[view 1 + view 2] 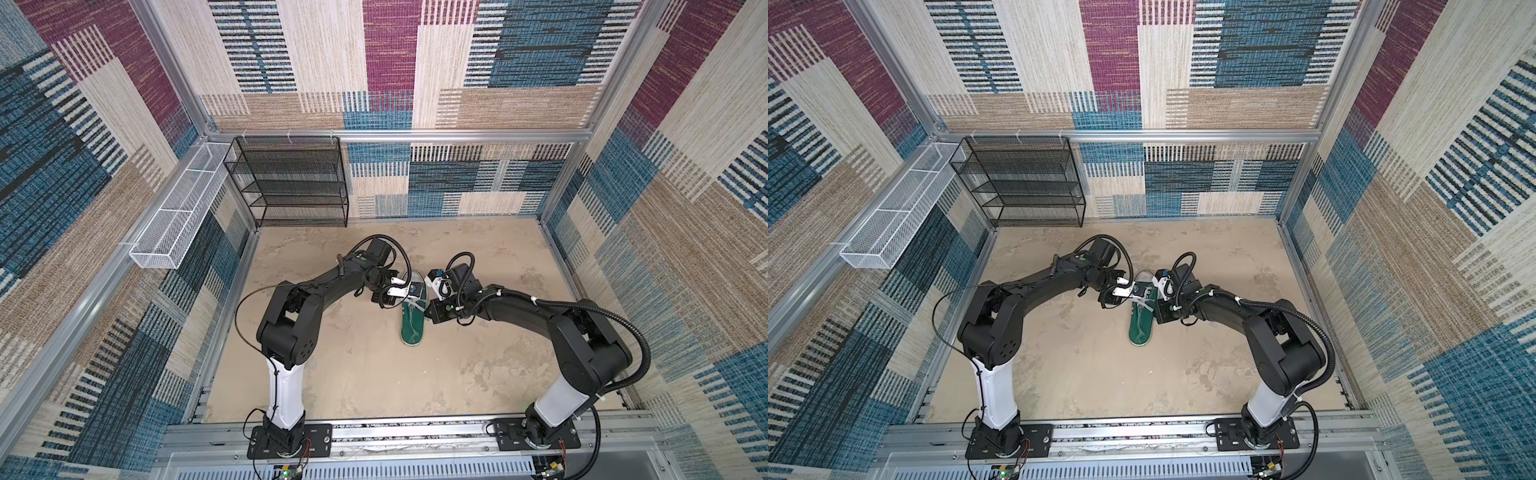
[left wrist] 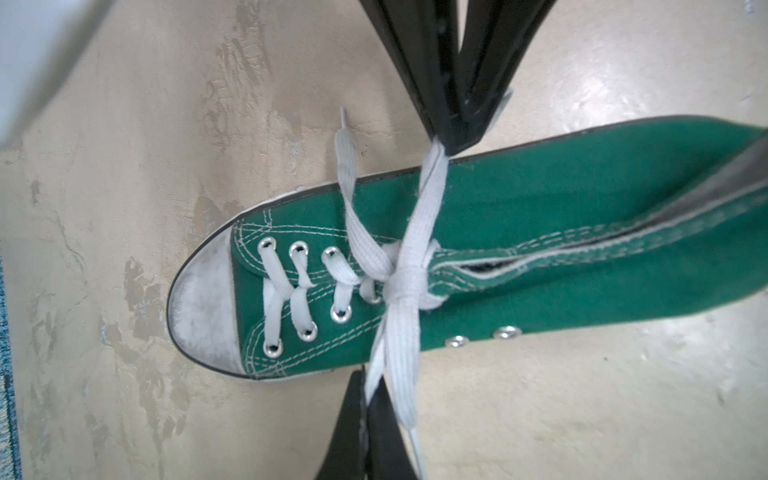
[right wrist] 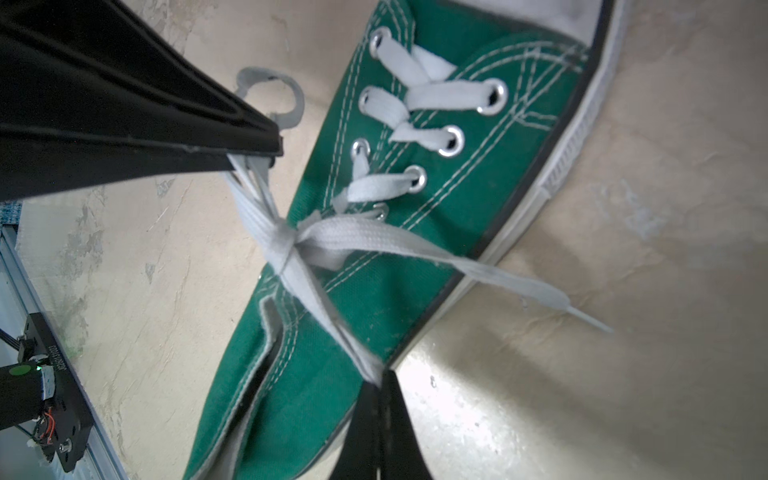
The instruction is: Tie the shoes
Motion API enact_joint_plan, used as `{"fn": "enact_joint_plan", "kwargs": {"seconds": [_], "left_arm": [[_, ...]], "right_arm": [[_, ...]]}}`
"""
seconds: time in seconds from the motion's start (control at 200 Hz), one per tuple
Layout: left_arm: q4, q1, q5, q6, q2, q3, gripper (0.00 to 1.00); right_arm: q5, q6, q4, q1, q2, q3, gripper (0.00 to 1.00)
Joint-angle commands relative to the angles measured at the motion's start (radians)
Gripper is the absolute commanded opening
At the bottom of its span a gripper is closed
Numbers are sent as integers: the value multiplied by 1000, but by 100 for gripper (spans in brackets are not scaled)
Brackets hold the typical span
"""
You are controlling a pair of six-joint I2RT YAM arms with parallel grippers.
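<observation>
From my console the tying looks close to finished. The dark green canvas low-top sneaker (image 2: 540, 249) with a white rubber toe cap has its whitish flat laces (image 2: 291, 291) crossed through the lower eyelets and gathered into a compact knot (image 2: 405, 278) over the tongue. A doubled strand runs out from the knot to each side, which I read as the two loops of a bow being drawn apart.

The left gripper (image 2: 368, 399) is closed on one doubled strand just off the sneaker's side. The right gripper (image 2: 457, 137) is clamped on the other, just off the opposite sole edge. One free lace end (image 3: 540, 291) trails across the canvas onto the beige mottled bench (image 1: 374, 374).

My judgement is that what remains is a last snug pull, then letting go of both loops.

In both top views the sneaker (image 1: 411, 324) lies mid-bench, directly between the two grippers, with its laced middle between them.
</observation>
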Motion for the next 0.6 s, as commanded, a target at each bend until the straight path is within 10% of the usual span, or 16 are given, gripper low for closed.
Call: {"fn": "enact_joint_plan", "kwargs": {"seconds": [0.0,0.175,0.245,0.386,0.596], "left_arm": [[26,11,-46,-38,-13,-7,0],[25,11,-28,-77,-18,-6,1],[21,11,-7,-111,-26,-1,45],[95,15,-16,-158,-80,-52,97],[125,67,47,-272,-198,-107,98]], "right_arm": [[43,4,-56,-17,-7,-8,0],[6,-6,-54,-32,-3,13,3],[-16,7,-43,-32,-9,19,26],[13,10,-50,-35,-39,23,45],[36,-17,-109,-50,-102,43,49]]}}
